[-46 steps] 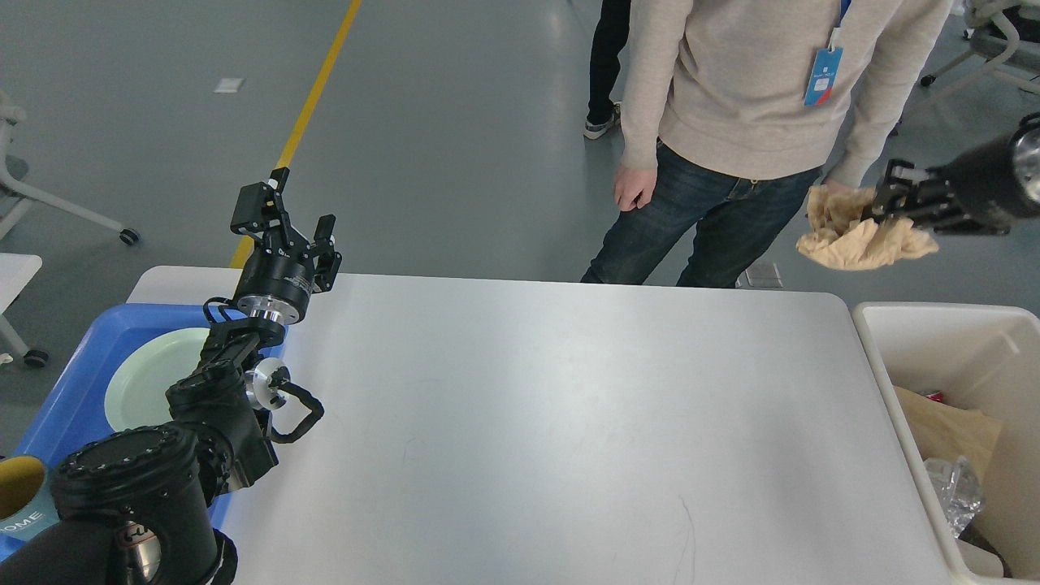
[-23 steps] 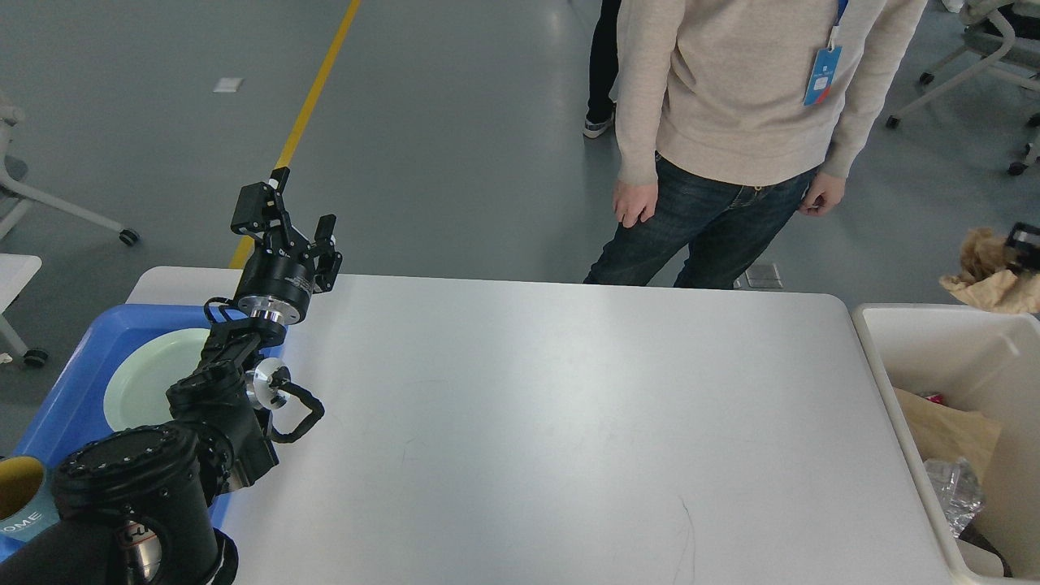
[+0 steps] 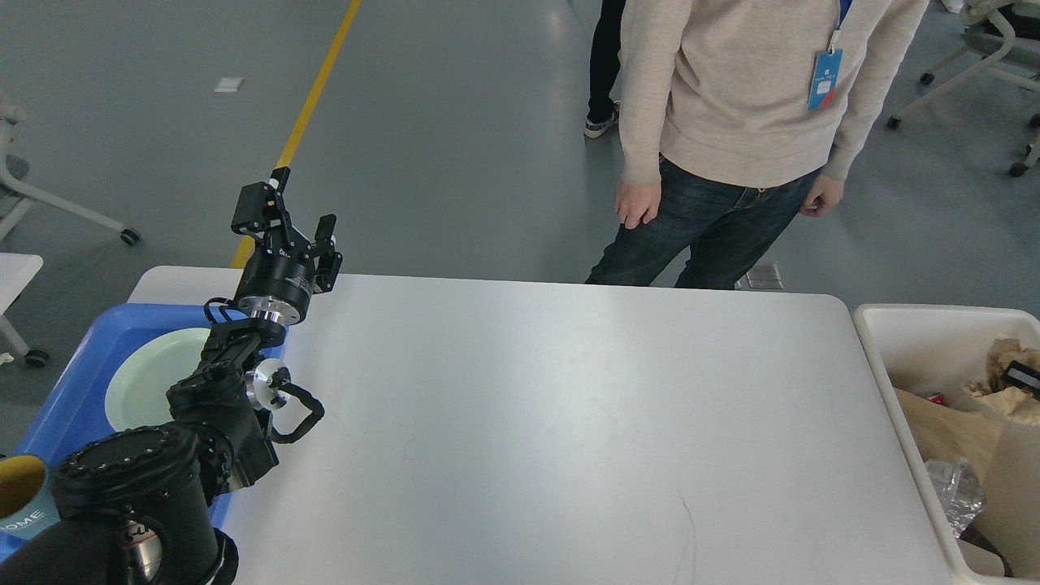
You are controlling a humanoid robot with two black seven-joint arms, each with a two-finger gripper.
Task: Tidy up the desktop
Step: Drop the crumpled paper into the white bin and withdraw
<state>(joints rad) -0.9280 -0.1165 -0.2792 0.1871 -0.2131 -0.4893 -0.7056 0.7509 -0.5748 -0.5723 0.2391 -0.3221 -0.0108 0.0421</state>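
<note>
The white desktop (image 3: 569, 406) fills the middle of the head view and is bare. My left gripper (image 3: 299, 210) is open and empty, raised over the desktop's far left corner beside the blue tray (image 3: 65, 390). Only a small black tip of my right gripper (image 3: 1022, 375) shows at the right edge, down inside the off-white bin (image 3: 918, 333), in the middle of a crumpled brown paper (image 3: 1003, 361). Its fingers cannot be told apart.
The tray holds a pale green plate (image 3: 146, 378); a yellow-lined cup (image 3: 18, 496) stands at its near end. The bin also holds brown paper and clear plastic (image 3: 955, 487). A person (image 3: 731, 122) stands at the far edge. Chairs stand at both sides.
My right gripper carried the crumpled brown paper from above the far right corner rightward and down into the bin. The left arm has not moved. The person shifted slightly.
</note>
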